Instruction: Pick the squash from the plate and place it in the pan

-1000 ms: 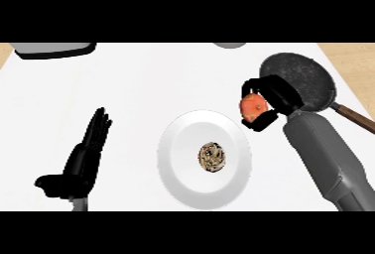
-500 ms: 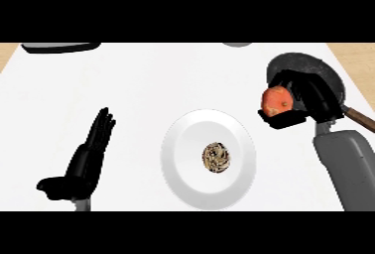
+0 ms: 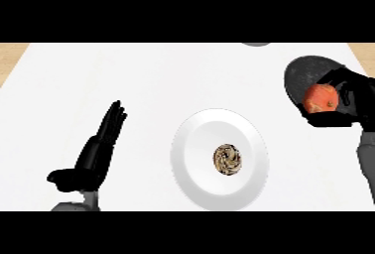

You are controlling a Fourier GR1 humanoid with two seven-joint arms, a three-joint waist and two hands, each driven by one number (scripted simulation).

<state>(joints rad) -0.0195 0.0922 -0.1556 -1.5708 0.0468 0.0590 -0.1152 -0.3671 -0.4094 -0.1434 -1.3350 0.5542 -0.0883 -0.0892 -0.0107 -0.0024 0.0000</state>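
An orange squash [image 3: 320, 98] sits in my right hand [image 3: 347, 101], whose fingers curl round it at the right of the head view. Hand and squash hover over the near rim of the dark round pan [image 3: 307, 75], which lies at the far right of the counter. The white plate [image 3: 198, 158] lies in the middle, and only a small brown patterned disc [image 3: 227, 158] shows on it. My left hand [image 3: 97, 151] rests open at the left, fingers straight and pointing away from me, apart from the plate.
A grey object [image 3: 256, 44] peeks in at the counter's far edge. A strip of wooden floor [image 3: 11, 57] shows past the counter's left corner.
My right hand has carried the squash to the right and away from the plate, until it hangs over the pan. The left hand has not moved.
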